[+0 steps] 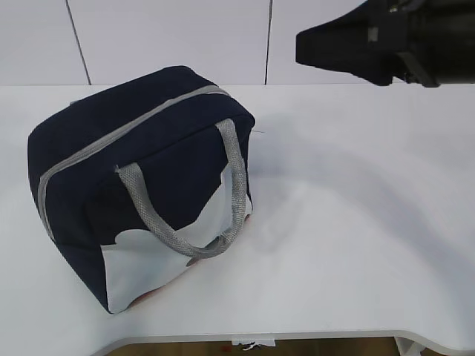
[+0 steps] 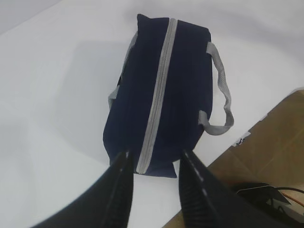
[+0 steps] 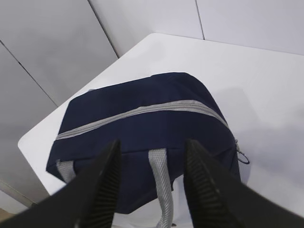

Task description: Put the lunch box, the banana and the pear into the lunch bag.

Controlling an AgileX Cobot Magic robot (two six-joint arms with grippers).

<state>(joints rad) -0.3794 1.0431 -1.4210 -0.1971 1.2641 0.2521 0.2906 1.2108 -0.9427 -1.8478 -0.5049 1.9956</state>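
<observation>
The navy lunch bag [image 1: 148,170] stands on the white table, left of centre, with its grey zipper [image 1: 133,126] shut along the top and its grey handle [image 1: 234,178] hanging down the near side. It also shows in the left wrist view [image 2: 161,95] and the right wrist view [image 3: 142,123]. My left gripper [image 2: 156,154] is open and empty, above and off one end of the bag. My right gripper [image 3: 153,142] is open and empty, raised above the bag's handle side, and it shows at the exterior view's top right [image 1: 312,46]. The lunch box, banana and pear are out of view.
The white table [image 1: 356,222] stretches right of the bag, and its front edge [image 1: 297,337] runs close below the bag. White wall panels stand behind. The left wrist view shows wooden floor [image 2: 266,142] and a black device with cables [image 2: 261,194] past the table edge.
</observation>
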